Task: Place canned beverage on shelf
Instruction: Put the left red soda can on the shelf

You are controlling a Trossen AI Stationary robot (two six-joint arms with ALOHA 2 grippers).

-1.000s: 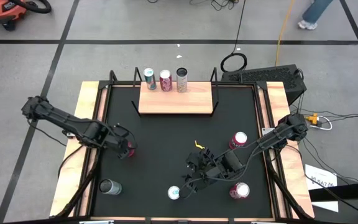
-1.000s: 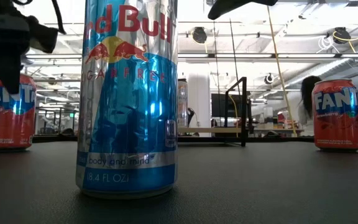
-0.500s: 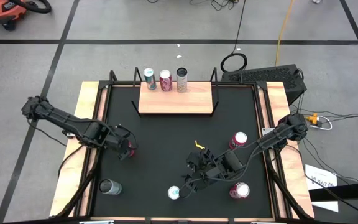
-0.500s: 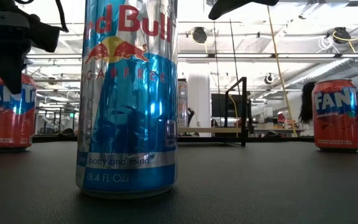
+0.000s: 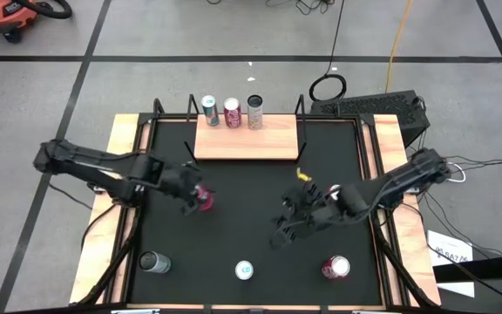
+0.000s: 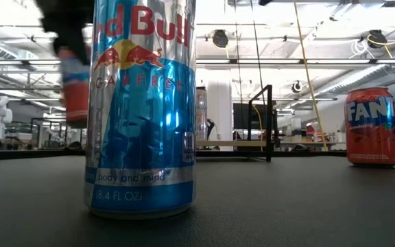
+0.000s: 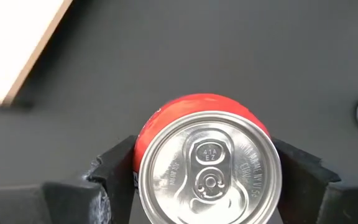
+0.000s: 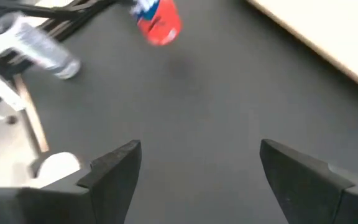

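My left gripper (image 5: 200,197) is shut on a red Fanta can (image 7: 207,168) left of the table's middle. The can hangs in the air in the low view (image 6: 75,92) and also shows in the right wrist view (image 8: 158,22). The shelf (image 5: 249,144), a light-wood board with black wire brackets, sits at the table's far edge. Three cans (image 5: 232,112) stand along its far side. My right gripper (image 5: 284,228) is open and empty (image 8: 197,168) over the black tabletop, right of the middle. My left gripper pinches the red can's side wall near its top (image 7: 146,132) between its two fingers (image 7: 114,167), one on each side. The fingers come from above, pointing down. The can is upright, top up, lifted clear of the table.
A tall blue Red Bull can (image 5: 245,270) stands near the front edge and fills the low view (image 6: 142,110). A dark can (image 5: 153,262) stands at the front left and a red can (image 5: 336,266) at the front right. Another Fanta can (image 6: 372,127) stands at the right. The shelf's near half is bare.
My left gripper has lifted the red can off the table and carried it right and a little toward the far edge, nearer the shelf. The can has stayed upright. My right gripper has drawn away from the Red Bull can, toward the far edge and the right.
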